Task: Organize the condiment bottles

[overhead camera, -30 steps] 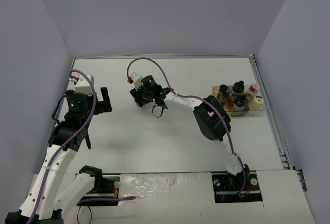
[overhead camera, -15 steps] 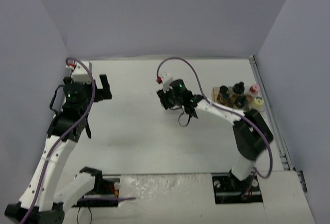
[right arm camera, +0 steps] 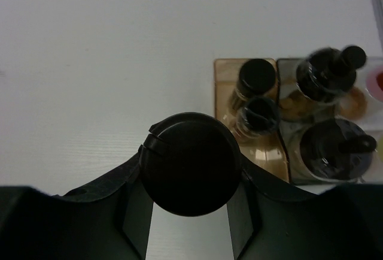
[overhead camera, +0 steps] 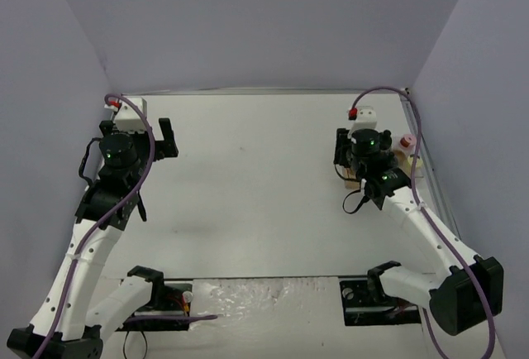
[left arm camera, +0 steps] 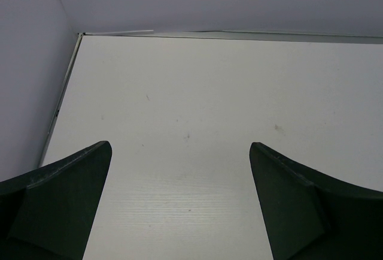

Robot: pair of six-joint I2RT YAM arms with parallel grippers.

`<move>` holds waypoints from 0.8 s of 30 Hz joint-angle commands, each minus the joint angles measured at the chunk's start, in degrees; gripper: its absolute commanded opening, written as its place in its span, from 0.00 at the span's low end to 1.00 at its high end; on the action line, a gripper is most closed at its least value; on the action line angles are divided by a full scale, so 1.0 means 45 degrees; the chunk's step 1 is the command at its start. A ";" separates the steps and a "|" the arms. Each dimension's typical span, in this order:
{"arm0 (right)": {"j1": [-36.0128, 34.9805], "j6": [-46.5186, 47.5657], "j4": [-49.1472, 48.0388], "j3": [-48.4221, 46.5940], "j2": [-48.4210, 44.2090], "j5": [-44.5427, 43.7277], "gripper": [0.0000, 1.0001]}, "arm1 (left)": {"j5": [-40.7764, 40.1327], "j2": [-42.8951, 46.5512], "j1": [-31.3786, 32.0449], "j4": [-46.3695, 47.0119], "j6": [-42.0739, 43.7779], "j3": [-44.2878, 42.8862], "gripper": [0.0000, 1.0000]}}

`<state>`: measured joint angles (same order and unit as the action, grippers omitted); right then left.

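The right hand [right arm camera: 191, 179] is clenched on a black-capped bottle [right arm camera: 189, 152] at lower centre, just left of the amber tray [right arm camera: 226, 71] at right; carry it upright over the seemingly free lower end, clearing the two seated bottles [right arm camera: 257, 77], then lower gently before releasing.

text readable: none | bottles [right arm camera: 257, 95]: labels not legible | near bottle [right arm camera: 190, 164]: black cap plain, no print | tray [right arm camera: 227, 71]: no marks legible | table [left arm camera: 209, 110]: no print
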<state>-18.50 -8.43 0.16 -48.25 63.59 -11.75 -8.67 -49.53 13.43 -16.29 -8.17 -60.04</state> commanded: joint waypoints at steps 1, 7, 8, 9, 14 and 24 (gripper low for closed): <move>0.1027 -0.1327 -0.0095 0.0345 -0.0164 -0.0659 0.00 | -0.0037 0.0146 -0.0001 0.0962 0.0178 -0.0061 0.97; 0.1649 -0.1584 -0.0256 0.0544 0.0533 -0.0911 0.00 | -0.0405 0.0176 0.0121 0.0839 0.0263 0.0003 0.97; 0.1683 -0.1610 -0.0426 0.0623 0.0644 -0.1008 0.00 | -0.0480 0.0184 0.0124 0.0807 0.0276 0.0005 0.97; 0.1772 -0.1655 -0.0573 0.0758 0.0723 -0.1065 0.00 | -0.0514 0.0173 0.0146 0.0796 0.0299 0.0016 0.97; 0.2103 -0.1744 -0.1406 0.1146 0.1362 -0.1040 0.00 | -0.0554 0.0226 0.0200 0.0788 0.0393 0.0042 0.97; 0.2271 -0.1834 -0.3392 0.2236 0.2105 -0.1325 0.00 | -0.0574 0.0288 0.0258 0.0808 0.0468 0.0081 0.97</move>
<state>-8.65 -15.69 -7.05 -38.72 72.36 -14.84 -10.59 -49.06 14.25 -16.39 -7.22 -58.40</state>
